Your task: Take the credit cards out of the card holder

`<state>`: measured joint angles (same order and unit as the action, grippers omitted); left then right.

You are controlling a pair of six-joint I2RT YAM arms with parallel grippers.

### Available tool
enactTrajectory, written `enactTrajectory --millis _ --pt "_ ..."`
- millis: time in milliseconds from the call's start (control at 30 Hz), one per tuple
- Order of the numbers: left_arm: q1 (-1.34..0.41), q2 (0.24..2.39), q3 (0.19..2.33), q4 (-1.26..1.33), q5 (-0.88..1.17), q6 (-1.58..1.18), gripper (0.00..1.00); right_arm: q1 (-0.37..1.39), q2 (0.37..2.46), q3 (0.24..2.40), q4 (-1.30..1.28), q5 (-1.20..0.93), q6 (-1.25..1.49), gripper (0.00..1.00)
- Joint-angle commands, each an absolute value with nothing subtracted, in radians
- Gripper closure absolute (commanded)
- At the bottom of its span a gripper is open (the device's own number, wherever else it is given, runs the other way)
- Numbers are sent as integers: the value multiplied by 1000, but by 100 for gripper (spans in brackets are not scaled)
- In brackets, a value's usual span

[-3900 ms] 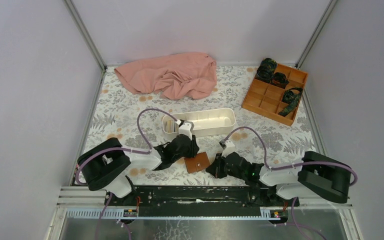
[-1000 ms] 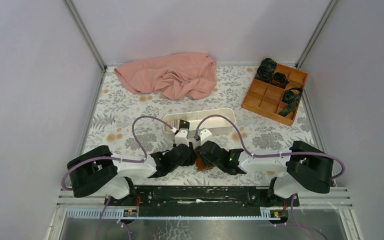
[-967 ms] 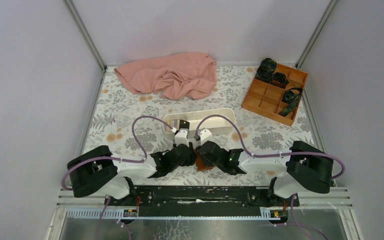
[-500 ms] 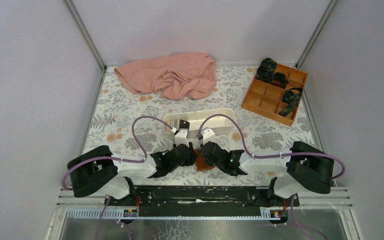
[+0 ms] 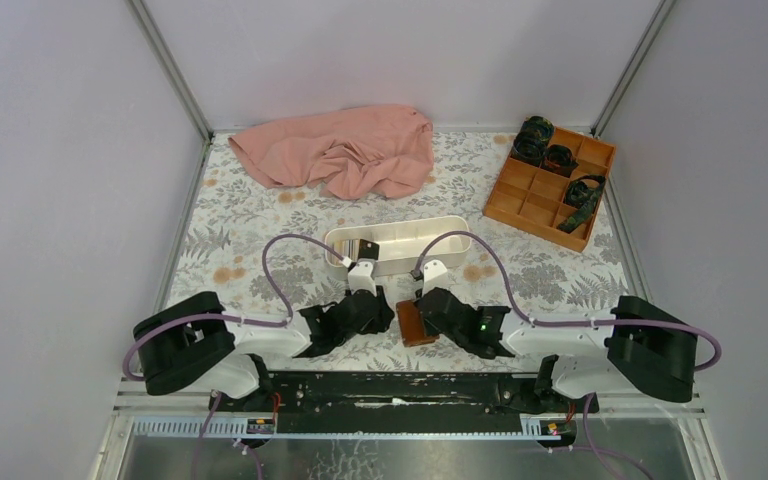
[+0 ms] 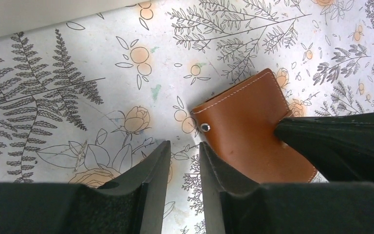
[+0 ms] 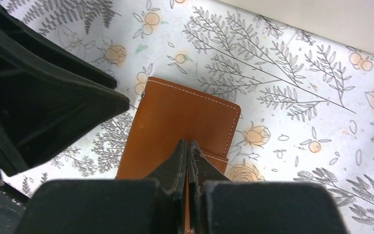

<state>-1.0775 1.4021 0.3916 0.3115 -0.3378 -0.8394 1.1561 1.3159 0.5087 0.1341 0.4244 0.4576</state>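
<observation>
We log the wallet [image 5: 412, 322] flat on the floral table [image 5: 260, 215], outer leather up, between the two arms. The left gripper [image 6: 182, 146] has jaws narrowly apart, with only table showing between them and one finger just beside the wallet. The right gripper [image 7: 187, 144] has jaws pressed together, tips over the wallet's right side.

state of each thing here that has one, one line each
card holder, closed, lying flat
left gripper, open, nothing between its fingers
right gripper, shut, tips over the card holder
pink cloth, crumpled
orange box, open-topped, some compartments filled
white tray, upright, open-topped
</observation>
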Motion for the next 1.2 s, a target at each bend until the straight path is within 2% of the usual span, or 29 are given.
enactTrajectory --millis 0,267,500,767,1000,1133,1167 --pt "-1074 1399 368 285 -356 -836 64 1129 1255 481 121 426 475 100" --pt "-1074 1357 365 297 -327 -836 64 1066 1206 411 195 319 511 100" --pt "-1076 1341 380 490 -77 -757 60 1063 1198 403 224 283 524 100" --pt "-1064 1398 379 656 3 -786 61 1063 1169 387 231 270 530 100" --pt "-1057 1560 441 627 -19 -795 79 1062 1116 365 220 274 532 100" --pt "-1050 1622 465 586 -57 -819 100 1062 1091 356 214 269 525 100" --pt "-1048 1631 468 583 -59 -823 100 1062 1087 355 210 268 523 100"
